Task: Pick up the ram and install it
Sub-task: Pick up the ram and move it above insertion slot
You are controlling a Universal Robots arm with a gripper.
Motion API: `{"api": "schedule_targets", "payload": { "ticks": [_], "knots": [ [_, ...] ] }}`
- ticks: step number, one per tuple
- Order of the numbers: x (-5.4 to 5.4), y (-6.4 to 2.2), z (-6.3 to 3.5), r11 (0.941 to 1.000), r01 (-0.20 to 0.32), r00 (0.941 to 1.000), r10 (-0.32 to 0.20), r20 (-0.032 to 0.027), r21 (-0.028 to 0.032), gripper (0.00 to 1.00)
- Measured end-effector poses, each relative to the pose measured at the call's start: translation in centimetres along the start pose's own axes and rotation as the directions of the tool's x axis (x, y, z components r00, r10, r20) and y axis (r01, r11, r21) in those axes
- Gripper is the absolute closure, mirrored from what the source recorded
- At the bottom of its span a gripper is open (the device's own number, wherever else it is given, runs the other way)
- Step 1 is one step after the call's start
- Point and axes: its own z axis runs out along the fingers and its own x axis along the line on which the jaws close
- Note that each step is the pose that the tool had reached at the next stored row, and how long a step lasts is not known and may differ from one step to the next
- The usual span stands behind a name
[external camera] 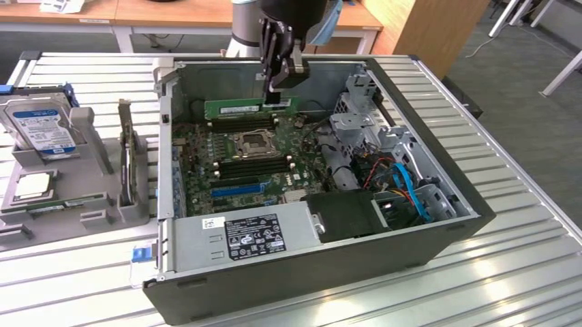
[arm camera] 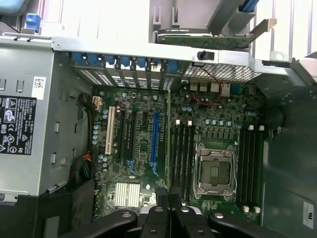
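The gripper (external camera: 275, 87) reaches down into the open computer case (external camera: 318, 279) from above. Its jaws are closed nearly all the way, clamped on the ram (external camera: 238, 108). The ram is held on edge, level, with its long side running left to right in the exterior view. The grip is off the middle toward the exterior view's right, so most of the stick extends toward the exterior view's left of the gripper.

In the exterior view the ram appears over the far part of the motherboard (external camera: 204, 146), beyond the CPU socket (external camera: 252, 144). In the wrist view the ram (arm camera: 169, 144) appears edge-on as a thin line running out from between the fingertips of the gripper (arm camera: 167, 196). Which slot lies under the ram, and whether they touch, cannot be determined.
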Motion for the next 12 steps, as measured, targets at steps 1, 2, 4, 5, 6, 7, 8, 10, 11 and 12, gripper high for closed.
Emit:
{"api": "schedule_targets", "payload": {
  "ticks": [1, 2, 4, 5, 6, 7, 8, 10, 11, 12],
  "knots": [
    [-0.2, -0.01, 0.01, 1.0000, 0.000, 1.0000, 0.000, 0.0001, 0.0001, 0.89],
    [-0.4, -0.03, 0.03, 1.0000, 0.000, 1.0000, 0.000, 0.0003, 0.0002, 0.89],
    [-0.9, -0.05, 0.06, 1.0000, 0.000, 1.0000, 0.000, 0.0006, 0.0003, 0.89],
    [-1.1, -0.06, 0.07, 1.0000, 0.000, 1.0000, 0.000, 0.0008, 0.0003, 0.89],
    [-1.3, -0.07, 0.09, 1.0000, 0.000, 1.0000, 0.000, 0.0010, 0.0005, 0.89],
    [-1.5, -0.09, 0.11, 1.0000, 0.000, 1.0000, 0.000, 0.0013, 0.0005, 0.89],
    [-1.7, -0.10, 0.12, 1.0000, 0.000, 1.0000, 0.000, 0.0013, 0.0006, 0.89],
    [-2.1, -0.13, 0.14, 1.0000, 0.000, 1.0000, 0.000, 0.0015, 0.0006, 0.89],
    [-2.3, -0.13, 0.15, 1.0000, 0.000, 1.0000, 0.000, 0.0015, 0.0006, 0.89],
    [-2.5, -0.14, 0.16, 1.0000, 0.000, 1.0000, 0.000, 0.0015, 0.0007, 0.89]
  ]
}}
